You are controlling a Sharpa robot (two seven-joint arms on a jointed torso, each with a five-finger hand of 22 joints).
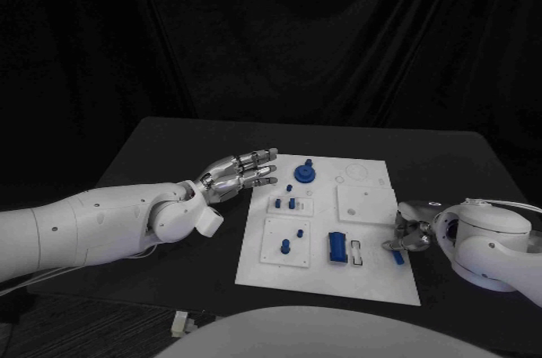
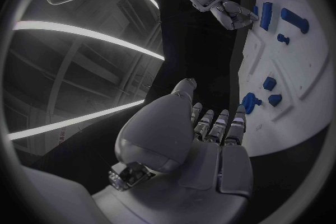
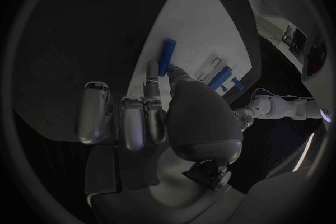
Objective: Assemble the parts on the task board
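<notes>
- Black drapery is seen behind a black counter [image 1: 158, 150], and the white task board [image 1: 373, 283] is laid at the centre of the frame so that both arms can reach it.
- A blue part [image 1: 398, 256] is pinched by the right hand [image 1: 409, 234] at the board's right edge, lower right of the frame; its fingers are clamped on it, judged ready for insertion.
- The left hand [image 1: 240, 172] is held above the board's upper left corner, fingers apart and nothing grasped, presumably kept clear.
- A round blue knob [image 1: 304, 172] is seated near the board's top, and a blue block [image 1: 337, 246] lies lower down beside an open slot [image 1: 357, 251], the likely target.
</notes>
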